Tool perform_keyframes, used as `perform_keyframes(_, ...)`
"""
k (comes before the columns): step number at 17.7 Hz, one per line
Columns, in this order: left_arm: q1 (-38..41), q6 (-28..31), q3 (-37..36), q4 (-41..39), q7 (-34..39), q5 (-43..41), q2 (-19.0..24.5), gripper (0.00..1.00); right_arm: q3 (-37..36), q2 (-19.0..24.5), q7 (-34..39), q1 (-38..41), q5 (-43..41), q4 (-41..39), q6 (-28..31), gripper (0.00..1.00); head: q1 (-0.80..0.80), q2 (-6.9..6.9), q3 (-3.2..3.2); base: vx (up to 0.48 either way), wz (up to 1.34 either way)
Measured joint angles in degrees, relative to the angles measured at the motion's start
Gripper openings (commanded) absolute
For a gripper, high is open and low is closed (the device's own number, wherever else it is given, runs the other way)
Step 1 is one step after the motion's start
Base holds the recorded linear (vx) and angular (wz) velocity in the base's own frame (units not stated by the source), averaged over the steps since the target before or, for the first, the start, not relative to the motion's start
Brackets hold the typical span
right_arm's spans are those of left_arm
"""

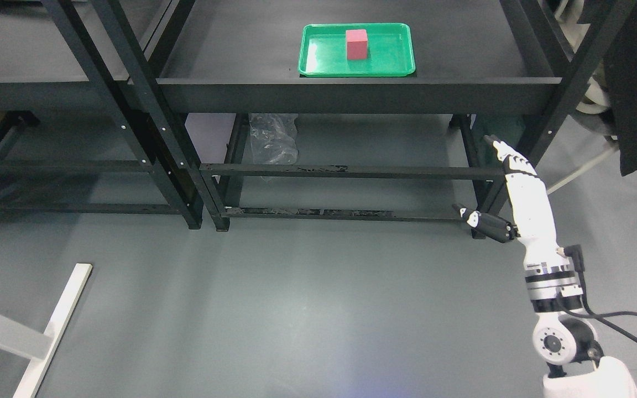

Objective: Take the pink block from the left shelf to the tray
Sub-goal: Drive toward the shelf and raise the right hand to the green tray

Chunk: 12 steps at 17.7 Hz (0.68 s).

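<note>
A grey, smooth floor with a soft sheen is seen across the lower part of the head view, and at the far lower left a white frame leg of flat, painted bars is laid across it. Behind this, a black metal shelf unit of square tubing is set at the left, its matte deck bare where it shows. Just beside it, a second black shelf unit is placed, with a broad dark deck bounded by a raised front lip. Under that deck, a crumpled sheet of clear plastic is seen hanging near a leg. On the deck, towards its middle, a green tray of glossy plastic with rounded corners and a low rim is set. The pink block is found standing upright inside the tray, near its centre, with its faces matte, flat and sharp-edged; its colour is a deep pink, and it is touched by nothing but the tray floor. At the lower right, the right hand in white and black shells is raised from a jointed wrist with a black cable; its fingers are held straight and together, the thumb is stuck out to the side, and nothing is held. At the far right edge, a dark cloth is hung.
</note>
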Motion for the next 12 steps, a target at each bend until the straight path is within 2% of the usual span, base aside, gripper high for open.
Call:
perform_keyframes(7, 0.0, 0.0, 0.0, 0.0, 0.0, 0.0, 0.0, 1.0, 2.8, 0.2, -2.5, -0.9, 12.7, 0.0, 12.3, 0.97, 0.0, 0.0, 0.0, 0.193, 0.1)
perform_keyframes(12, 0.0, 0.0, 0.0, 0.0, 0.0, 0.0, 0.0, 1.0, 3.8, 0.3, -4.9, -1.1, 20.7, 0.0, 13.9, 0.93, 0.0, 0.0, 0.0, 0.241, 0.06)
